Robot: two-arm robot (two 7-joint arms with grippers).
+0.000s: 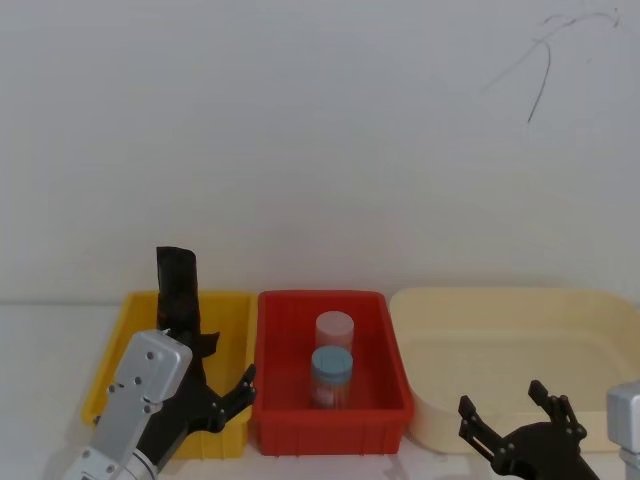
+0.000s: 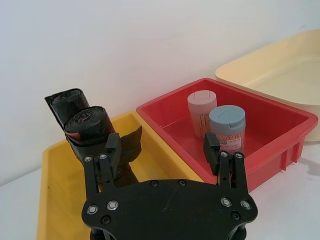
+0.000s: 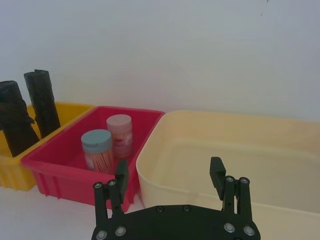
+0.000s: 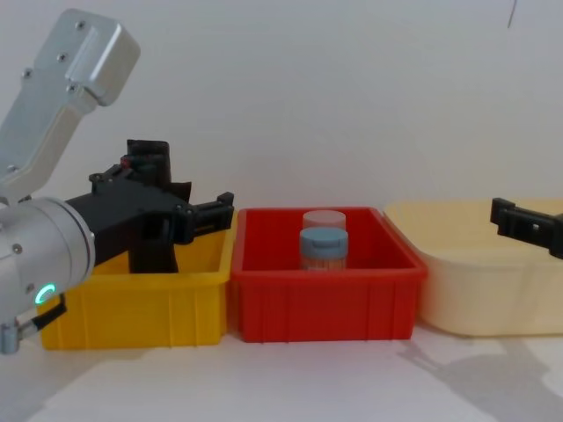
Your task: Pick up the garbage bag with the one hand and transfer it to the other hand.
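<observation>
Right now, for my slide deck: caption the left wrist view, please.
Open left tool beside the garbage bag standing in the yellow bin.

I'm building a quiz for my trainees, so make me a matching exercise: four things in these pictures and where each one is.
Things: 1 garbage bag; 2 blue-lidded jar; 3 left gripper; 4 right gripper.
Places: a in the red bin; b before the cream tub; c in the yellow bin; d above the yellow bin.
Pairs: 1-c, 2-a, 3-d, 4-b.
</observation>
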